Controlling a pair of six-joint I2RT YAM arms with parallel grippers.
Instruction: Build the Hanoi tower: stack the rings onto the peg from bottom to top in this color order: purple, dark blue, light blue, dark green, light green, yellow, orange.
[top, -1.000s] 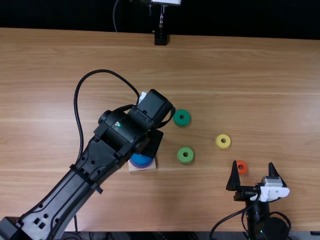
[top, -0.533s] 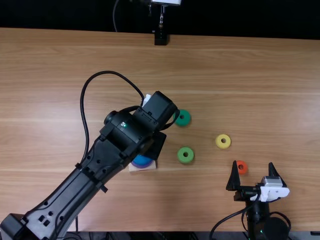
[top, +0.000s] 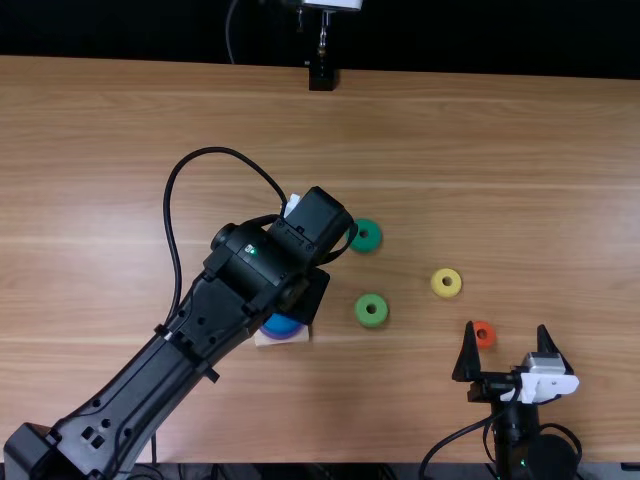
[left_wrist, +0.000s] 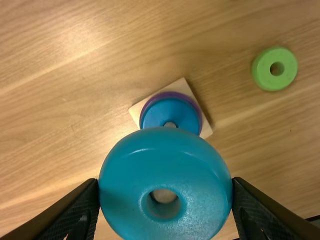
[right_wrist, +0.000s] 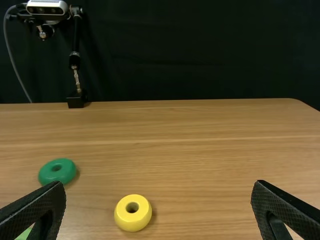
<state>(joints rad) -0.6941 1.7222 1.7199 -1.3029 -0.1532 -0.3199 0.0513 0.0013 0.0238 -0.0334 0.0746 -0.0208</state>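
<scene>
While the light brown table (top: 500, 150) stretches out wide, the left gripper (top: 312, 292) hangs near the pale square base (left_wrist: 181, 86); the right gripper (top: 507, 325) has its fingers spread. Purple ring (left_wrist: 171, 94) on the base, dark blue ring (left_wrist: 162, 112) atop it, light blue ring (left_wrist: 165, 155) pinched between the left fingers! Loose on the wood: dark green ring (top: 372, 243), light green ring (top: 371, 297), yellow ring (top: 437, 287), orange ring (top: 490, 336).

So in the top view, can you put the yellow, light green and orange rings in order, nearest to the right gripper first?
1. Orange ring: right by the left finger of the right gripper.
2. Yellow ring: farther left and up.
3. Light green ring: farthest left.
</scene>
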